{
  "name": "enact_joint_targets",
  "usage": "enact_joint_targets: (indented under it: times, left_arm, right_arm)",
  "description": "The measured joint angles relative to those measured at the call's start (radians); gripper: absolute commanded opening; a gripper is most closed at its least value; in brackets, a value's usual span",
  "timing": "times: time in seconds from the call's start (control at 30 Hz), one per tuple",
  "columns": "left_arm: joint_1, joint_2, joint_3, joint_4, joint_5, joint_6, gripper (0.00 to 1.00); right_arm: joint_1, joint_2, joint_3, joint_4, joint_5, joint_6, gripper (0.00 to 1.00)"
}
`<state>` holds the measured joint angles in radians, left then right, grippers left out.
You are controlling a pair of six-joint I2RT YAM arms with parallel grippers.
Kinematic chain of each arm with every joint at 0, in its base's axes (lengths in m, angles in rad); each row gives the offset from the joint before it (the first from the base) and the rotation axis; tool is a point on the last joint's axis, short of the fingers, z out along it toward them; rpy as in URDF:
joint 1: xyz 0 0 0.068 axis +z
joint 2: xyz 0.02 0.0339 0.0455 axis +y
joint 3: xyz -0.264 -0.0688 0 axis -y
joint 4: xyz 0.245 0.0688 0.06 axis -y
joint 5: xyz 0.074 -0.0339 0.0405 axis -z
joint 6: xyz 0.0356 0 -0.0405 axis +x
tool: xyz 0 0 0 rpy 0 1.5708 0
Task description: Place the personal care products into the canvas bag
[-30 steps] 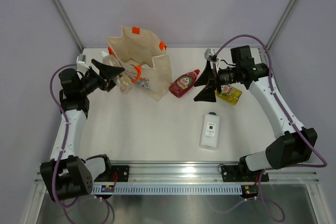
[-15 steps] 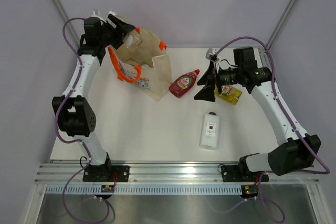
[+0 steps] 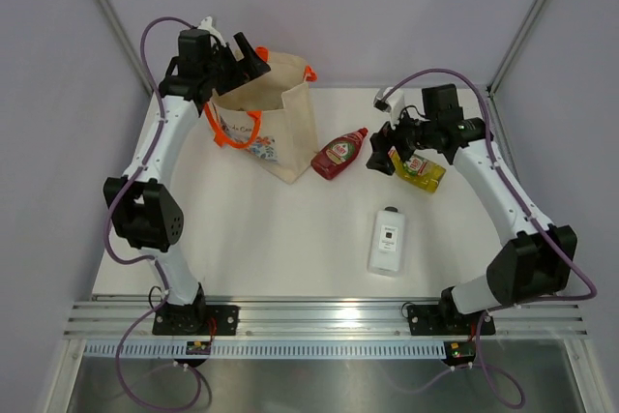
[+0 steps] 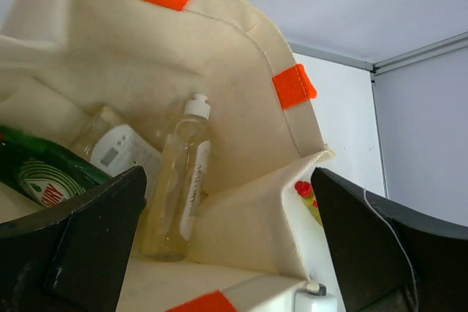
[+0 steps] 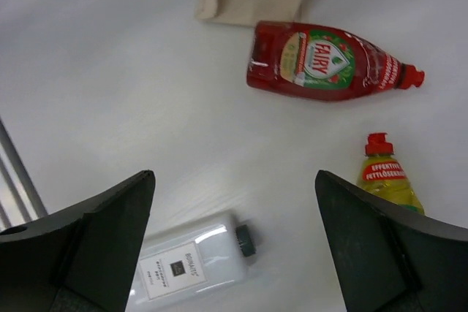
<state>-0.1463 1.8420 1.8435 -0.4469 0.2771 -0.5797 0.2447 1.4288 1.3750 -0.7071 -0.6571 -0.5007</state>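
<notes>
Overhead, the left jaws hang spread and empty above the open mouth of the canvas bag (image 3: 285, 128). The bag stands upright at the far left of the white surface (image 3: 261, 239), with an orange handle (image 3: 230, 134) drooping down its side. From the left wrist, the two dark fingers (image 4: 80, 246) frame the bag's interior. Inside, a clear pale-yellow bottle (image 4: 178, 195) with a white cap leans against the cloth wall. A clear bottle with a white label (image 4: 117, 150) sits just beside it, and a green bottle (image 4: 40, 177) lies at the left edge, partly hidden behind a finger. Across the surface, the right jaws are likewise spread wide and grip nothing, hovering above the gap between two products that lie outside the bag. The red bottle (image 3: 338, 153) lies on its side just right of the bag, cap pointing away from it. The yellow bottle (image 3: 422, 171), red-capped, lies near the red one but apart from it, partly beneath the right arm. A flat white bottle (image 3: 387, 242) with a dark cap lies flat nearer the arms' bases, well apart from both.
</notes>
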Motion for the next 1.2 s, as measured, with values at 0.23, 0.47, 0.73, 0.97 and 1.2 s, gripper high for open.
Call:
enact_joint_targets:
  times: [0.23,0.47,0.73,0.97,1.2]
  left_arm:
    - [0.004,-0.079,0.019,-0.033,-0.011,0.119,0.99]
    - [0.004,-0.326,-0.088,-0.1,-0.084,0.277,0.99]
    - [0.005,-0.808,-0.507,-0.095,-0.159,0.332,0.99]
    - [0.005,-1.004,-0.835,-0.106,-0.203,0.27,0.99]
    - [0.005,-1.173,-0.974,-0.093,-0.256,0.189,0.99]
  right_arm:
    - [-0.04,0.191,0.044,-0.04,0.214,-0.171,1.0]
    - [-0.047,0.377,0.039,-0.029,0.495,-0.198,0.99]
    - [-0.047,0.506,0.031,0.075,0.735,-0.263,0.99]
    - [-0.047,0.685,0.196,0.048,0.795,-0.312,0.89]
    - [-0.075,0.774,0.351,-0.071,0.755,-0.311,0.29]
